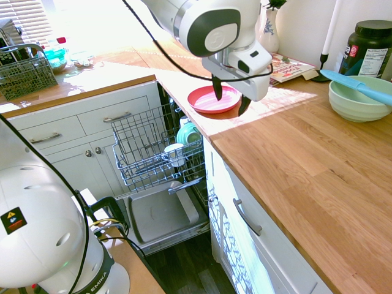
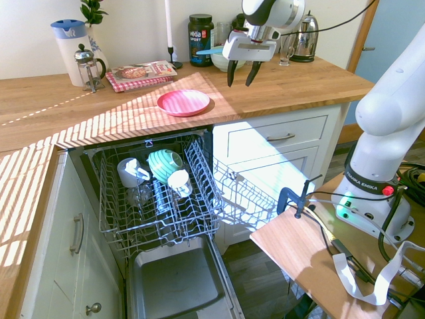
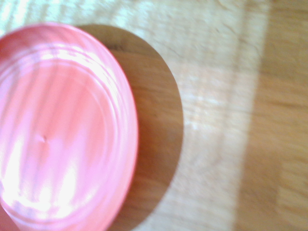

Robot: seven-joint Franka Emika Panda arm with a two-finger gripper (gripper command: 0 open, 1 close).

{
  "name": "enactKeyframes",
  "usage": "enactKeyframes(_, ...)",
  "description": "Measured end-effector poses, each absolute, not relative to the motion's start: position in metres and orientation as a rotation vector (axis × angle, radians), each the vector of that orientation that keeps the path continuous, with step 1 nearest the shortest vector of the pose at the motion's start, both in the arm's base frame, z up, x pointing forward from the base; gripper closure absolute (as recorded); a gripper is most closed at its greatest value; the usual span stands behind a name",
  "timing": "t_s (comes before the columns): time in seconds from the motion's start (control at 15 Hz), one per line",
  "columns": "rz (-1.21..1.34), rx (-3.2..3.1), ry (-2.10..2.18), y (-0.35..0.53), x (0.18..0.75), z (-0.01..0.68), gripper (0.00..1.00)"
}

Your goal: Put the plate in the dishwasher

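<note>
One plate (image 2: 182, 102), one dishwasher (image 2: 156, 193), two white cups (image 2: 133, 171), one pale bowl (image 1: 358, 98).

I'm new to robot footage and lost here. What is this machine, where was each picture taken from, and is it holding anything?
It is one white robot arm with a two-finger gripper. Two pictures come from room cameras on opposite sides; the close, blurry one comes from a camera on the wrist. The gripper is open and empty, hanging above the wooden counter beside the pink plate, which lies flat there. Below, the dishwasher stands open, its rack pulled out holding a teal dish and cups. A green bowl sits further along the counter.
</note>
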State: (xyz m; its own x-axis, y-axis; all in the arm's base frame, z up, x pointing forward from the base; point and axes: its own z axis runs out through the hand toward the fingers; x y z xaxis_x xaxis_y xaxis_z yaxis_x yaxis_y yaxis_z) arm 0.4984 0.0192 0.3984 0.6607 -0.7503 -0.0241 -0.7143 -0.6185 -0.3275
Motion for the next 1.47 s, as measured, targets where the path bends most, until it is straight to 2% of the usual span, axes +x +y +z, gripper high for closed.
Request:
enactKeyframes(0.27, -0.111, -2.548, 1.068, 0.033, 0.559, 0.381, 0.0)
enactKeyframes(0.6, -0.022, -2.574, 0.963, 0.066, 0.595, 0.359, 0.0)
enactKeyframes(0.67, 0.015, -2.584, 0.941, 0.069, 0.598, 0.354, 1.0)
enactKeyframes(1.47, 0.162, -2.642, 0.828, 0.091, 0.614, 0.331, 1.0)
